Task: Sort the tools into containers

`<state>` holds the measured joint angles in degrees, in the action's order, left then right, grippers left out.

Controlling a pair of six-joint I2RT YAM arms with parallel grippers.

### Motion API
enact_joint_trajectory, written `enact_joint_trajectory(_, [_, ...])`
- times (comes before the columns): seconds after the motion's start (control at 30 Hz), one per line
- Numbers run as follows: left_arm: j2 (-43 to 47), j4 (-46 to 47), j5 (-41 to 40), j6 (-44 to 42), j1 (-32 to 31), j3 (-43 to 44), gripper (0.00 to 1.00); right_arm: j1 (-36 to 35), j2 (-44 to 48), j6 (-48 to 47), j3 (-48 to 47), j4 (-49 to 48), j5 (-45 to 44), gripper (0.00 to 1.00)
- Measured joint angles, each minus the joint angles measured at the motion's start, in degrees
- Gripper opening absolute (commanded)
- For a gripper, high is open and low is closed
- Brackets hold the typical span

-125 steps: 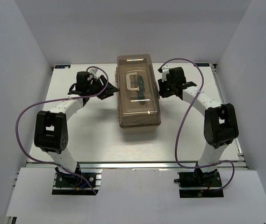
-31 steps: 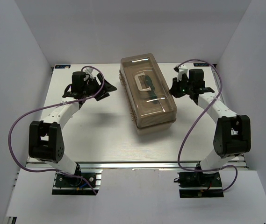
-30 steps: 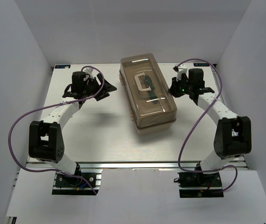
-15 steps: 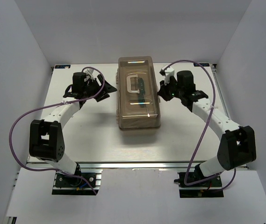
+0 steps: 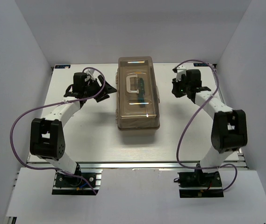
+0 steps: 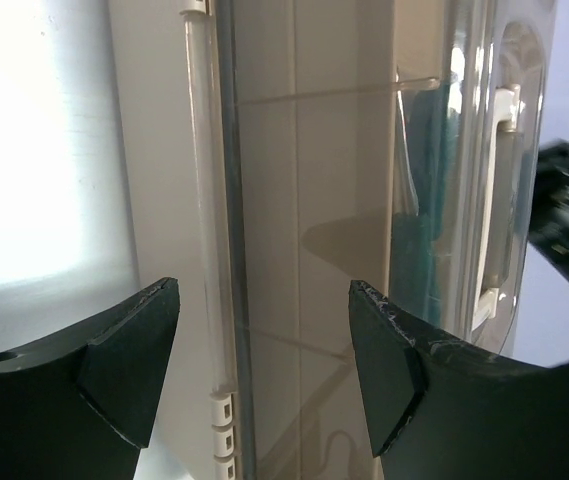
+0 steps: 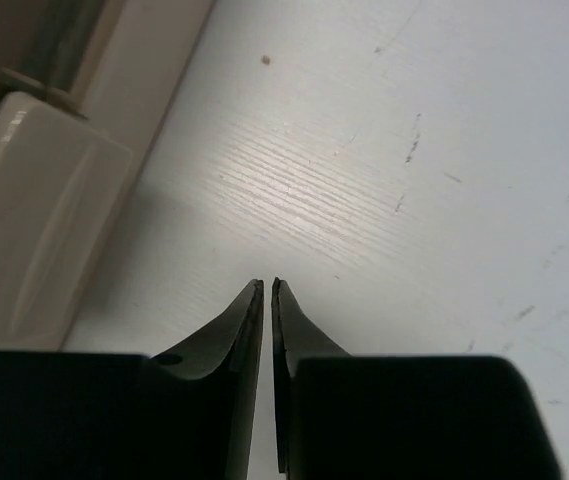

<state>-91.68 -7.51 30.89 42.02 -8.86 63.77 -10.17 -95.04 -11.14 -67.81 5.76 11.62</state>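
the left gripper (image 6: 262, 372) holds its fingers (image 6: 124, 365) spread wide with nothing between them, pointing at the left long wall of the toolbox (image 6: 304, 200); from above it sits just beside that wall, and whether it touches cannot be told; the right gripper (image 7: 267, 292) has its fingers pressed almost together, only a thin slit showing, pinching nothing, over the bare white table (image 7: 414, 150); a beige latch (image 7: 39, 200) on the toolbox lies to one side of it, apart from the tips; the toolbox stands lengthwise in the middle of the table between the two arms, its smoky brown lid (image 5: 140, 116) down; through the lid a green-handled tool (image 5: 142, 91) lies along the box beside the white handle (image 5: 132, 84); any other tools inside are too dim to make out; purple cables (image 5: 11, 130) loop out from each arm.
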Motion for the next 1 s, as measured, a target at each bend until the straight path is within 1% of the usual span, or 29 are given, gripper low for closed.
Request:
enact_joint_trajectory(0.17, [-0.7, 0.2, 0.1, 0.0, 0.0, 0.9, 0.78, -1.7, -10.1, 0.0, -4.4, 0.2, 0.0, 0.12])
enact_joint_trajectory(0.27, [-1.4, 0.5, 0.7, 0.0, 0.0, 1.0, 0.78, -3.9, -13.5, 0.5, -6.6, 0.4, 0.0, 0.1])
enact_joint_trajectory(0.43, [-3.7, 2.6, 2.8, 1.0, 0.1, 1.0, 0.78, -8.1, -14.7, 4.1, -11.8, 1.6, 3.7, 0.08])
enact_joint_trajectory(0.57, [-6.6, 3.5, 3.0, 1.4, 0.2, 1.2, 0.78, -7.4, -15.0, 8.0, -15.1, 1.2, 6.5, 0.08])
enact_joint_trajectory(0.7, [-9.2, 3.5, 3.0, 1.5, 0.0, 1.2, 0.78, -7.1, -15.0, 9.8, -15.7, 0.5, 6.8, 0.08])
enact_joint_trajectory(0.8, [-9.5, 3.0, 2.5, 1.5, -0.3, 1.4, 0.78, -7.1, -15.1, 10.0, -15.8, 0.9, 5.6, 0.17])
enact_joint_trajectory(0.83, [-9.5, 2.2, 1.9, 1.4, -0.4, 1.8, 0.78, -7.1, -15.1, 9.9, -15.8, 1.0, 4.8, 0.24])
enact_joint_trajectory(0.9, [-9.3, 0.2, 0.0, 1.0, -0.9, 2.5, 0.78, -7.2, -15.0, 9.3, -15.8, 1.4, 2.8, 0.33])
enact_joint_trajectory(0.93, [-9.0, -1.0, -1.4, 0.9, -1.0, 2.8, 0.78, -7.2, -14.9, 8.8, -15.8, 1.6, 2.0, 0.42])
enact_joint_trajectory(1.0, [-7.3, -4.3, -5.0, 0.8, -1.7, 3.2, 0.78, -7.2, -14.5, 7.2, -15.8, 1.9, 0.3, 0.5])
